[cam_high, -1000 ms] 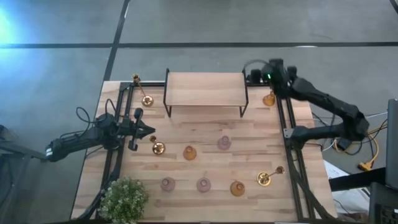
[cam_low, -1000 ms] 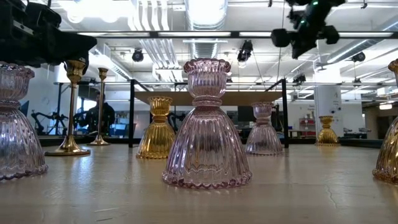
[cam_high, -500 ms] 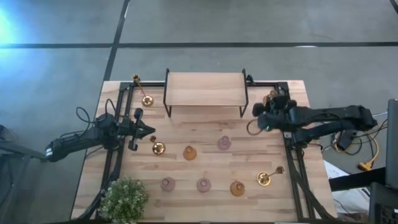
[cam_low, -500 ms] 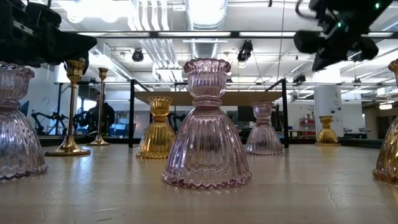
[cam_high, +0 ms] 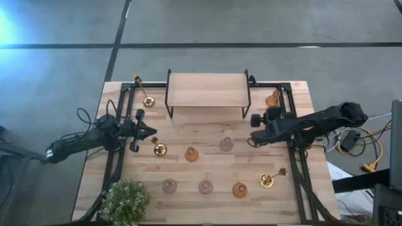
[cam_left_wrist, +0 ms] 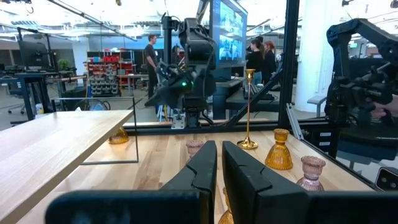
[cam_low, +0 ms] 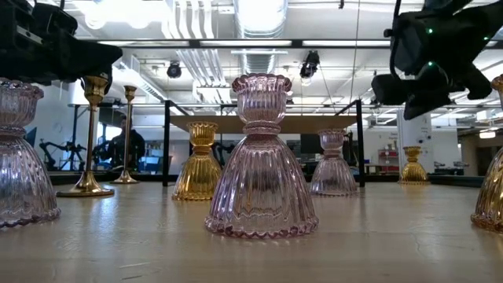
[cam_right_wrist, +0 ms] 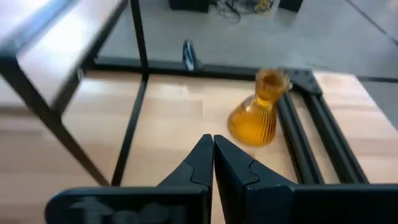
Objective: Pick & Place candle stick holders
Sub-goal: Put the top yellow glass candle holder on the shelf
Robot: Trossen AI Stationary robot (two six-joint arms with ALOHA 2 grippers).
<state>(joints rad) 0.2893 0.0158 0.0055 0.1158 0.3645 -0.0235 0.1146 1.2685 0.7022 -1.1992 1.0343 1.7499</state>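
Several candle stick holders stand spread over the wooden table. A pink holder [cam_high: 226, 144] and an amber holder [cam_high: 191, 154] are mid-table, and a gold holder [cam_high: 159, 149] stands just off the tip of my left gripper [cam_high: 151, 132], which is shut and empty [cam_left_wrist: 219, 168]. Another amber holder [cam_high: 272, 98] stands in the back right corner. My right gripper [cam_high: 256, 129] hovers above the table, right of the shelf and in front of that amber holder [cam_right_wrist: 258, 115]. Its fingers are shut on nothing [cam_right_wrist: 213, 155]. From table height the nearest pink holder [cam_low: 262, 157] fills the centre.
A wooden shelf on black legs [cam_high: 207, 91] stands at the back centre. A leafy plant [cam_high: 124, 201] sits at the front left corner. More holders line the front, with a gold one [cam_high: 267, 180] standing at the front right. Black frame rails [cam_high: 293, 135] run along both sides.
My right arm has swung from the back right corner forward and inward and come lower, now beside the shelf's right end. The left arm and all holders have stayed still.
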